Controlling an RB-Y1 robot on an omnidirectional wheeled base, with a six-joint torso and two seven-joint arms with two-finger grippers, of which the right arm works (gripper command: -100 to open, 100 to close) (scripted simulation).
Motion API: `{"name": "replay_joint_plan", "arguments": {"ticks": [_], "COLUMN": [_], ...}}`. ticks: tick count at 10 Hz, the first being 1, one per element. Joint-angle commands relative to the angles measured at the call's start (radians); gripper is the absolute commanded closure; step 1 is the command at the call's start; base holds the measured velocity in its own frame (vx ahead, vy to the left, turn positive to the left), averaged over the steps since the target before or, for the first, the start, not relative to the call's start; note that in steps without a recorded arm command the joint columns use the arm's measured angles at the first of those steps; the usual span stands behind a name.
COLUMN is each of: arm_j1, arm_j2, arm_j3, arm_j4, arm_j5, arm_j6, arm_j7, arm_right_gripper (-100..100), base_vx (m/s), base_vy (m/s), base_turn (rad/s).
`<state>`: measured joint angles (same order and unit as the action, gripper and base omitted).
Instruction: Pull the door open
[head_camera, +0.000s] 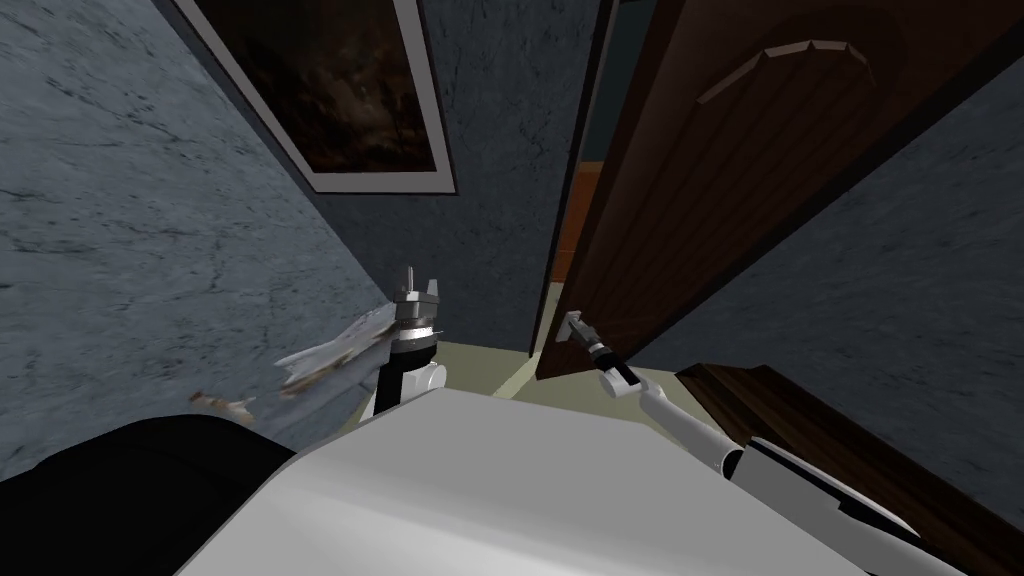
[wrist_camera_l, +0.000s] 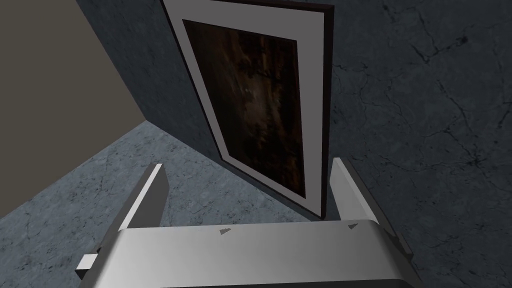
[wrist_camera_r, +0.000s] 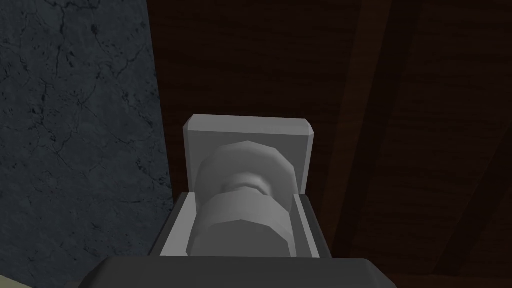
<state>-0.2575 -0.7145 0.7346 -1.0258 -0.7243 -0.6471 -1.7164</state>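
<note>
The right hand (wrist_camera_r: 243, 200) is clamped on the grey door knob (wrist_camera_r: 244, 167) at the free edge of the dark brown door (head_camera: 720, 180) — already ajar — where a pull gets most leverage, while the left hand (wrist_camera_l: 247, 165) hangs open and empty.

A large picture (head_camera: 330, 90) hangs on the darker blue-grey, marbled wall (head_camera: 500, 150), close to the corner where it meets a lighter wall (head_camera: 120, 230) of the same veined pattern. A wide pale grey mat surrounds its murky dark brown image. At the foot of the lighter wall lies a jagged white and brown shape (head_camera: 335, 350), with a smaller scrap (head_camera: 225, 403) near it; what they are is unclear. A patch of pale olive floor (head_camera: 480, 360) shows nearby. A dark wooden strip (head_camera: 800, 420) runs along the foot of the right-hand wall (head_camera: 900, 300).
</note>
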Motion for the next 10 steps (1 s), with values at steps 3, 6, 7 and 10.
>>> {"name": "replay_joint_plan", "arguments": {"ticks": [3,6,7,10], "arm_j1": [0.013,0.017,0.018,0.019], "arm_j2": [-0.061,-0.080,-0.092,-0.129], "arm_j3": [0.071,0.099,0.112,0.151], "arm_j4": [-0.026,-0.026,-0.027,-0.027], "arm_j5": [0.019,0.029,0.034,0.048], "arm_j6": [-0.063,-0.089,-0.106,-0.155], "arm_j7": [-0.062,-0.085,-0.098,-0.136], "arm_right_gripper": [100,100,100,100], "base_vx": [-0.214,-0.138,-0.176,-0.175], "base_vy": [-0.194,-0.092,-0.159,-0.167], "base_turn": [0.124,0.062,0.150,0.128]}}
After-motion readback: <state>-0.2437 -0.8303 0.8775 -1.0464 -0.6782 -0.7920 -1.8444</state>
